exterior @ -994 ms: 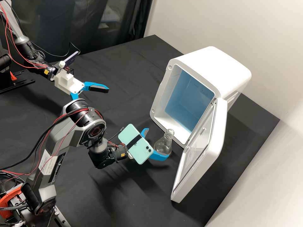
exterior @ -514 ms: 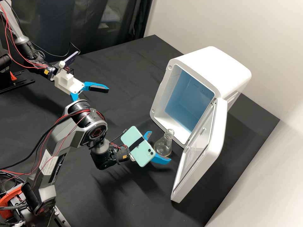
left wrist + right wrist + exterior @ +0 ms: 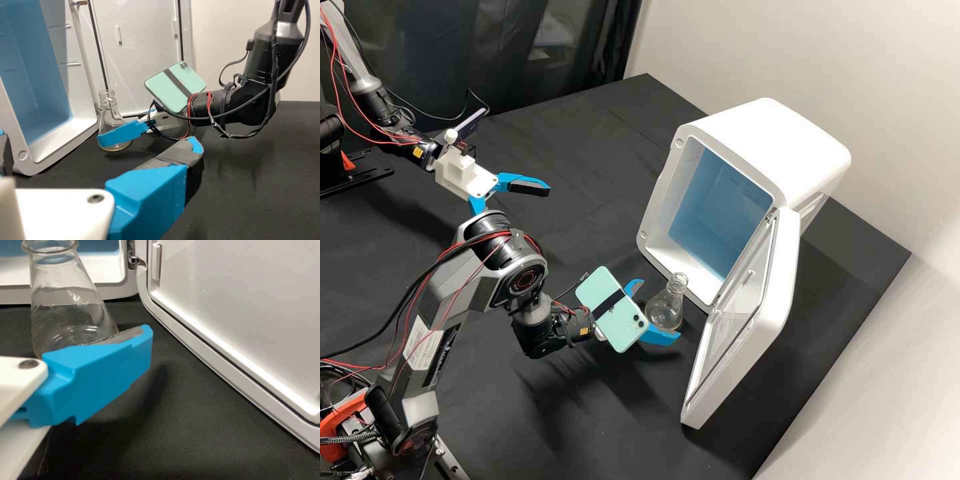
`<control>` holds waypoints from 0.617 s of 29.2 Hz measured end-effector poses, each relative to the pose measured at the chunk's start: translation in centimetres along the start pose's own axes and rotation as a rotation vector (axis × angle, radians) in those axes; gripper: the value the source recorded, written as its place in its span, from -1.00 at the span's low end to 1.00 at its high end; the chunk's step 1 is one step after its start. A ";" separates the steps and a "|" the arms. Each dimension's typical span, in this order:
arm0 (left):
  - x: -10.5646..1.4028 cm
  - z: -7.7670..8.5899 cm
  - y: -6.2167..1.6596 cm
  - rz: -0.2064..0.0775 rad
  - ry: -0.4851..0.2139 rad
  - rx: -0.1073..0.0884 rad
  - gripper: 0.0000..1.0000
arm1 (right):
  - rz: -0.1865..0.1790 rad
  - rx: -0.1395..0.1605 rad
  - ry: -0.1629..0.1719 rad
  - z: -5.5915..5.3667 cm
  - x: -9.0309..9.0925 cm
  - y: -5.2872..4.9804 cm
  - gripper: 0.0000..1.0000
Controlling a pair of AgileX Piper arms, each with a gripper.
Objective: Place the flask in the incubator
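1. Bench (image 3: 600, 153): black cloth-covered top, bearing every item below.
2. Incubator (image 3: 773, 147): white box with a pale blue chamber, on the right half of the bench, mouth facing left.
3. Incubator door (image 3: 747, 320): white, hinged at the near side of the mouth and swung fully open towards the near edge.
4. Right arm (image 3: 453, 287): dark grey, coming in from the near left and stretched right towards the incubator.
5. Left arm (image 3: 380, 100): dark grey, at the far left, well apart from the incubator.
6. Phone (image 3: 613, 318): mint green, strapped on the right arm's wrist.
7. Left gripper (image 3: 510, 197): white body, blue fingers spread wide, nothing between them, held above the bench.
8. Right gripper (image 3: 658, 310): blue fingers apart, one on each side of the flask's lower body. The near finger's pad (image 3: 117, 335) lies close against the glass; firm contact cannot be told.
9. Flask (image 3: 667, 305): clear conical glass, upright on the bench just outside the incubator's mouth, beside the door hinge.
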 end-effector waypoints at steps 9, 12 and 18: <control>0.0 0.2 -0.04 -0.002 -0.009 0.003 1.00 | -0.007 -0.001 -0.007 0.2 0.0 -0.2 -1.00; 0.0 0.3 -0.06 -0.003 -0.015 0.003 1.00 | -0.007 -0.001 -0.007 0.2 0.0 -0.2 -1.00; 0.0 0.6 -0.10 -0.006 -0.029 0.010 1.00 | -0.007 -0.001 -0.007 0.2 0.0 -0.2 -1.00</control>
